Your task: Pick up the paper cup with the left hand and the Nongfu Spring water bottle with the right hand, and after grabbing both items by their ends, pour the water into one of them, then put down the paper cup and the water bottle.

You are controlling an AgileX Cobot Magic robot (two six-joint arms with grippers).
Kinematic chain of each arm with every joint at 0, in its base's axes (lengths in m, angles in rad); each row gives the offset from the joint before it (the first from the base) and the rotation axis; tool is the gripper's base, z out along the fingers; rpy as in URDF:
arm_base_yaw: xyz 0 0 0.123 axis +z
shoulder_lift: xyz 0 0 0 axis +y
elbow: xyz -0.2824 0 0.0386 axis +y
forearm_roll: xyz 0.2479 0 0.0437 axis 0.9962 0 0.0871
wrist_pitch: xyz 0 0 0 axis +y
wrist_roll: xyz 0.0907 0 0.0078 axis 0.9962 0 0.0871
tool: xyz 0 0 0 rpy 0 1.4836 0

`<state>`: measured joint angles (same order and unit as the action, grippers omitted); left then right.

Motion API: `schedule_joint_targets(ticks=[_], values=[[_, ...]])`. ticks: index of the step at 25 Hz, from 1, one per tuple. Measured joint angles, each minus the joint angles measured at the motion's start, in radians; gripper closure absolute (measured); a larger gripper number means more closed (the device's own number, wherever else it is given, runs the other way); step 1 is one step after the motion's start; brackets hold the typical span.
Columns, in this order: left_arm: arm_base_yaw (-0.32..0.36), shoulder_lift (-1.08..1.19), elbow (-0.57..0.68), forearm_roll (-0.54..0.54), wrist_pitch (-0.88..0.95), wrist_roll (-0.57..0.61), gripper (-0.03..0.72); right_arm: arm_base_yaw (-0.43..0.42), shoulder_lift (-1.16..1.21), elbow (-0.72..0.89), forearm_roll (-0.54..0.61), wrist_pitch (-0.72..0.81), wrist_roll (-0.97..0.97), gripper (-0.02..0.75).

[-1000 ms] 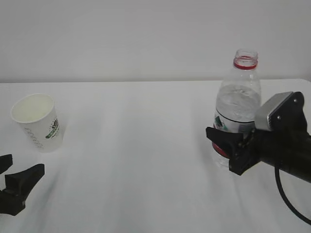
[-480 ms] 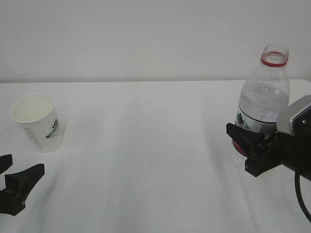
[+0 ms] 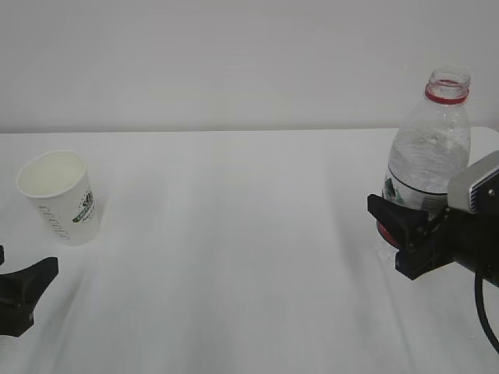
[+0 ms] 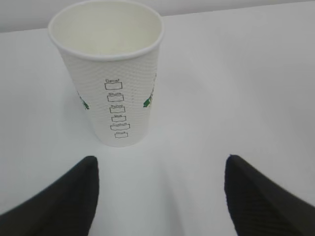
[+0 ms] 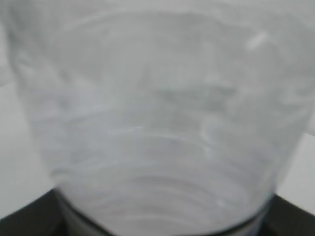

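The white paper cup [image 3: 61, 199] stands upright and empty-looking at the left of the table; in the left wrist view the paper cup [image 4: 110, 73] is just ahead of my left gripper [image 4: 160, 169]. That left gripper [image 3: 27, 259] sits low near the front left corner, open, with nothing between its fingers. My right gripper [image 3: 394, 238] is shut on the lower body of the Nongfu Spring water bottle [image 3: 429, 156], which stands upright and capless at the right. The bottle [image 5: 162, 123] fills the right wrist view as a blur. I cannot make out the water level.
The white table [image 3: 234, 234] runs back to a plain white wall. Its far right corner shows just behind the bottle. A black cable [image 3: 483, 312] hangs from the right arm.
My right gripper has carried the bottle to the right and slightly up. The left gripper has slid a little left. The cup stays put.
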<state>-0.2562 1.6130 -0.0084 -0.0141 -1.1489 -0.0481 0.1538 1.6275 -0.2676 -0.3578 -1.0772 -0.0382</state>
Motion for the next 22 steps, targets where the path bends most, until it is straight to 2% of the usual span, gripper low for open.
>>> schedule_joint_targets(ticks=[6, 8, 11, 14, 17, 20, 22], values=[[0.005, 0.000, 0.000, -0.043, 0.000, 0.015, 0.109, 0.000, 0.000, 0.000, 0.000, 0.000, 0.007, 0.263], [0.036, 0.003, -0.014, -0.042, 0.000, 0.015, 0.109, 0.000, 0.000, 0.000, 0.000, 0.000, 0.010, 0.263], [0.123, 0.015, -0.051, 0.006, 0.000, 0.013, 0.109, 0.000, 0.000, 0.000, 0.000, 0.000, 0.010, 0.263], [0.234, 0.034, -0.101, 0.107, 0.000, 0.002, 0.109, 0.000, 0.000, 0.000, -0.002, 0.000, 0.010, 0.263], [0.349, 0.055, -0.161, 0.266, 0.000, -0.040, 0.109, 0.000, 0.000, 0.000, -0.002, 0.000, 0.011, 0.263], [0.421, 0.096, -0.202, 0.425, 0.000, -0.114, 0.109, 0.000, 0.000, 0.000, -0.008, 0.000, 0.011, 0.263], [0.437, 0.124, -0.218, 0.495, 0.000, -0.142, 0.109, 0.000, 0.002, 0.000, -0.010, 0.000, -0.002, 0.264]])
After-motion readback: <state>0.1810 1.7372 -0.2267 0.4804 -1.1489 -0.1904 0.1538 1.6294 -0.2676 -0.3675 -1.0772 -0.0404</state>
